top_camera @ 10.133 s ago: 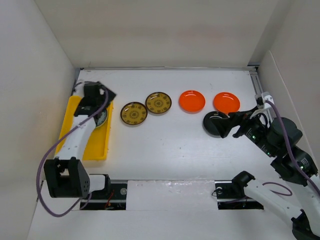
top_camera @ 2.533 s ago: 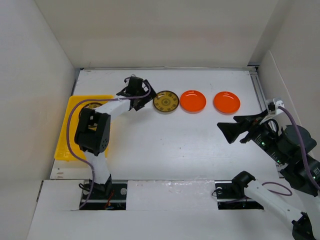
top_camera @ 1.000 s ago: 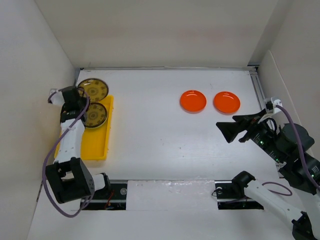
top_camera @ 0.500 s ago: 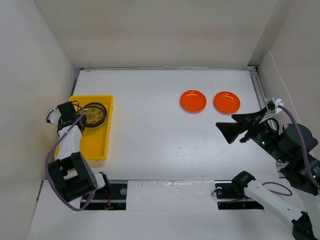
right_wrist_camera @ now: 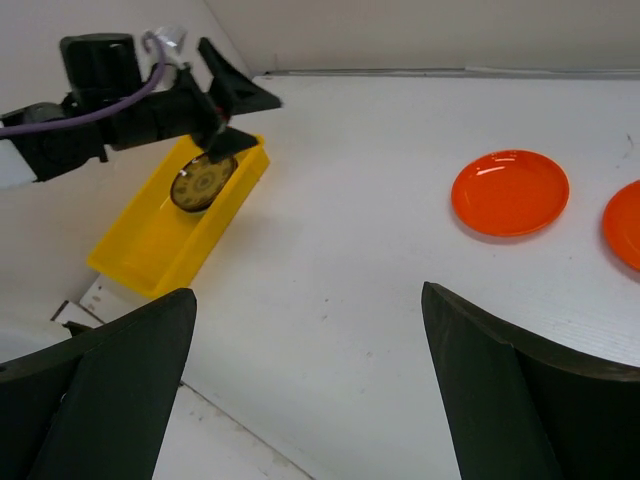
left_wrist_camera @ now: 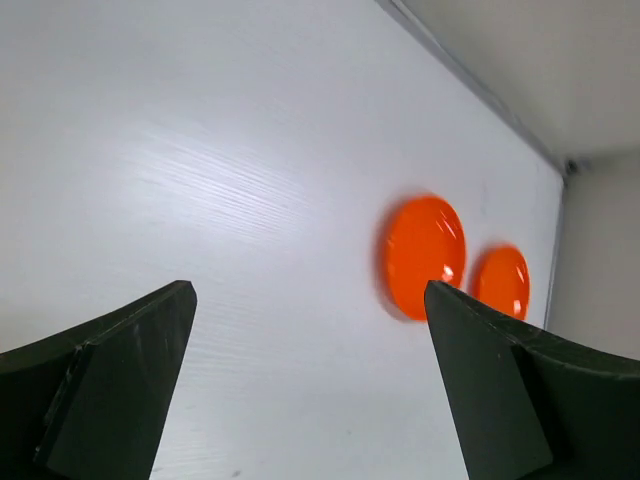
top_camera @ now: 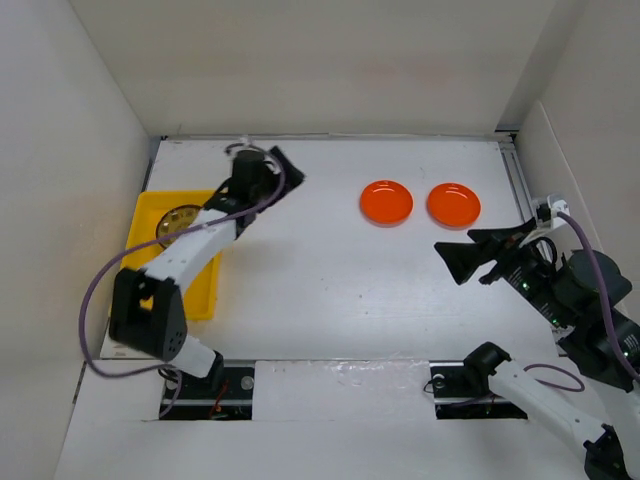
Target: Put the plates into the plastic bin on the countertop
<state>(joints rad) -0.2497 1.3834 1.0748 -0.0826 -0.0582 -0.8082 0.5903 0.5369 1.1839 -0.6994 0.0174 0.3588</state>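
Two orange plates (top_camera: 386,201) (top_camera: 453,204) lie side by side at the back right of the white countertop (top_camera: 320,270). They also show in the left wrist view (left_wrist_camera: 423,256) (left_wrist_camera: 500,282). The yellow plastic bin (top_camera: 195,290) sits at the left with a brown-gold patterned plate (top_camera: 178,222) on top inside it. Any plates beneath it are hidden. My left gripper (top_camera: 268,175) is open and empty, right of the bin's far end, with the orange plates ahead of it. My right gripper (top_camera: 470,258) is open and empty, in front of the orange plates. The black plate is out of view.
White walls close the countertop at the left, back and right. A metal rail (top_camera: 518,175) runs along the right wall. The left arm's cable (top_camera: 100,290) loops over the bin's left side.
My left gripper has swung from the bin's left side up and right, past the bin toward the orange plates. The brown-gold plates stay in the bin. The right arm has not moved.
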